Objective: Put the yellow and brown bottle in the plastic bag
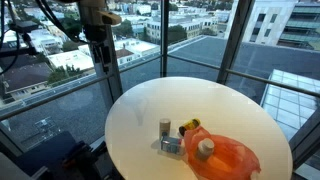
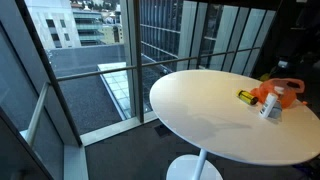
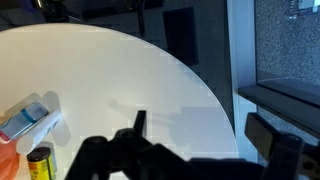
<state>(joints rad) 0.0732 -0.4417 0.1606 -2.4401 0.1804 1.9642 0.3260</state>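
Note:
The yellow and brown bottle lies on the round white table next to the crinkled orange plastic bag. In an exterior view the bottle lies just left of the bag. In the wrist view the bottle is at the bottom left, with an edge of the bag beside it. My gripper hangs high above the table's far edge, well away from the bottle. Its fingers are spread apart and empty.
A grey-silver cylinder stands by the bottle. A white-capped pale item rests on the bag; it also shows in an exterior view. A clear wrapped item lies nearby. Glass walls and a railing surround the table.

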